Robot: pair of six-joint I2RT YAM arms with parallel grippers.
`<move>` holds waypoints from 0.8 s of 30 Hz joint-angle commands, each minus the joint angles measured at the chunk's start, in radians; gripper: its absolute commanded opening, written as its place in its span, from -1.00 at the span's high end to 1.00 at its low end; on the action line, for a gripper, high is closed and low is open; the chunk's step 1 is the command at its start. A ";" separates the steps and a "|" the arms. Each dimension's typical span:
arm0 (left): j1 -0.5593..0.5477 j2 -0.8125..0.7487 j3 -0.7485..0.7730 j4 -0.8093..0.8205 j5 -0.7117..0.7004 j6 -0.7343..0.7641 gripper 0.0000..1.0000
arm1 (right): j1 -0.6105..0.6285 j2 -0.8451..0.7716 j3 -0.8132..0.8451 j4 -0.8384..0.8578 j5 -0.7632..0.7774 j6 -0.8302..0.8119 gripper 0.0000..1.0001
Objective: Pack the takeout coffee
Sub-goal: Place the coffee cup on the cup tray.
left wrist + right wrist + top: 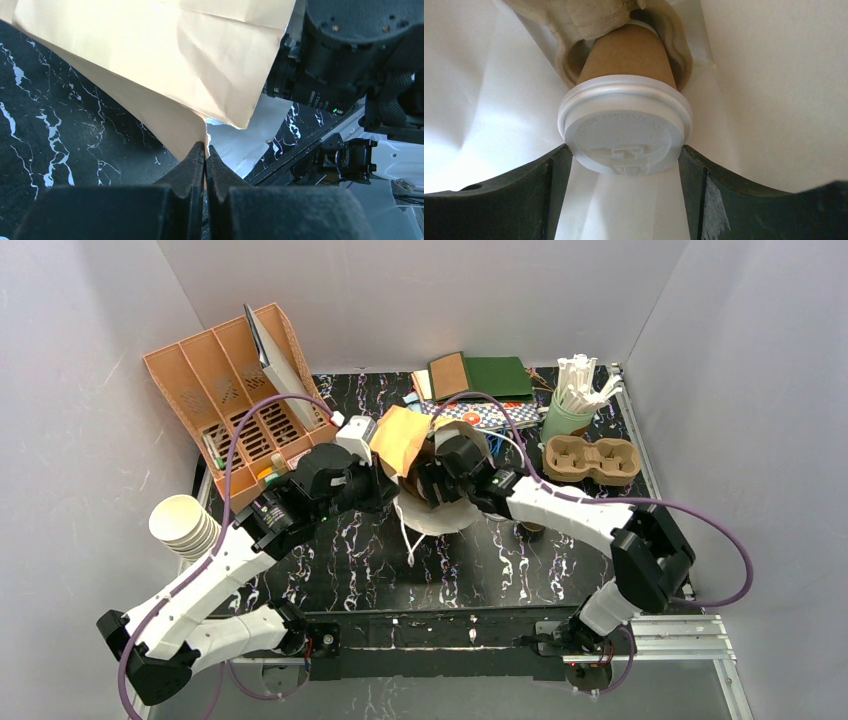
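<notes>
At the middle of the tabletop (330,560) the paper bag (402,440) stands open, and I have both arms working it. My left fingers (192,167) are pressed together on a corner of the bag's rim, pinching the thin paper. I judge that this hold keeps the mouth pulled wide and stops the light bag from sliding while the other arm reaches in.

My right fingers (549,190) are deep inside the bag, spread wide and set against the two sides of the lid (624,130) of the coffee cup (626,55). It looks like a grip on the lid's rim. The cup sits tilted in a ring of a moulded pulp carrier (574,20). That is where I want it, since the ring should hold it upright.

The bag is tan kraft outside, creased and matte, and smooth white inside. The cup is a tapered brown paper cone. Its lid is glossy white plastic, round, with raised lettering and a sip tab. The carrier is rough, fibrous grey-beige pulp.
</notes>
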 commanded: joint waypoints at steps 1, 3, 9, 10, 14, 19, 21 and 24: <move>-0.005 -0.010 0.004 -0.088 0.049 -0.018 1.00 | -0.060 0.083 0.143 -0.112 -0.005 0.018 0.30; -0.005 -0.010 0.003 -0.090 0.049 -0.029 1.00 | -0.065 0.107 0.188 -0.149 -0.011 0.014 0.29; -0.005 -0.012 -0.001 -0.082 0.049 -0.047 1.00 | -0.067 0.175 0.266 -0.214 -0.021 0.019 0.27; -0.005 -0.012 -0.003 -0.084 0.049 -0.049 1.00 | -0.067 0.192 0.286 -0.238 -0.009 0.027 0.27; -0.005 -0.019 -0.009 -0.085 0.081 -0.059 1.00 | -0.066 0.233 0.347 -0.298 0.010 0.050 0.25; -0.005 -0.016 -0.001 -0.088 0.078 -0.064 1.00 | -0.058 0.239 0.387 -0.340 0.064 0.040 0.27; -0.005 -0.012 0.008 -0.088 0.066 -0.071 1.00 | -0.048 0.248 0.418 -0.383 0.106 0.024 0.27; -0.006 -0.020 0.023 -0.073 0.014 -0.097 1.00 | -0.033 0.245 0.429 -0.409 0.138 0.010 0.25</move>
